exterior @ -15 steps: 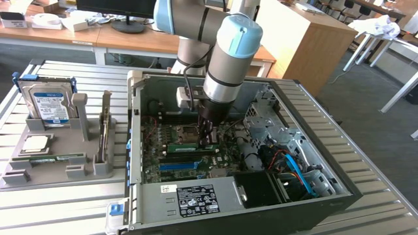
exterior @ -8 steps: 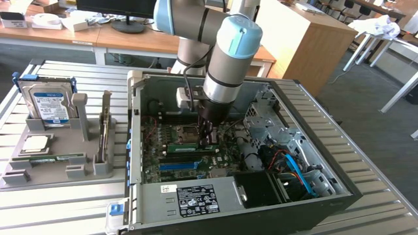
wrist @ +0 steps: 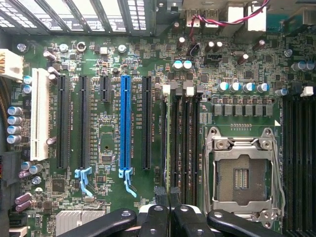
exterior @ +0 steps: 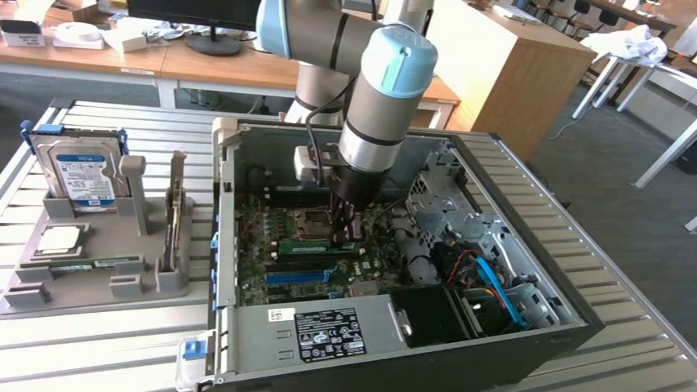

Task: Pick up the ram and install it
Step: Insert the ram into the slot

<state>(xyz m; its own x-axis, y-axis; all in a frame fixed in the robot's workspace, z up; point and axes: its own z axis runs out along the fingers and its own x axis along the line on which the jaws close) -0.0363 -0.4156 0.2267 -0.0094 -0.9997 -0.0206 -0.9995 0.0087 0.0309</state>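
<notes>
Gripper [wrist: 170, 197] fingers drawn together over one end of the ram [exterior: 305, 244] — the green stick stands edge-up along a memory slot [wrist: 185, 148] beside the empty processor socket [wrist: 242, 173], evidently for seating — gripped or merely pressed, cannot tell.

The case [exterior: 225, 204] stands open on top, so the gripper [exterior: 346, 237] comes straight down to the motherboard [wrist: 108, 64], with free room over the expansion slots [wrist: 125, 123]. At the exterior view's right the drive cage [exterior: 446, 204] and a blue cable [exterior: 490, 282] crowd the space. The power supply [exterior: 326, 331] blocks the near end.
</notes>
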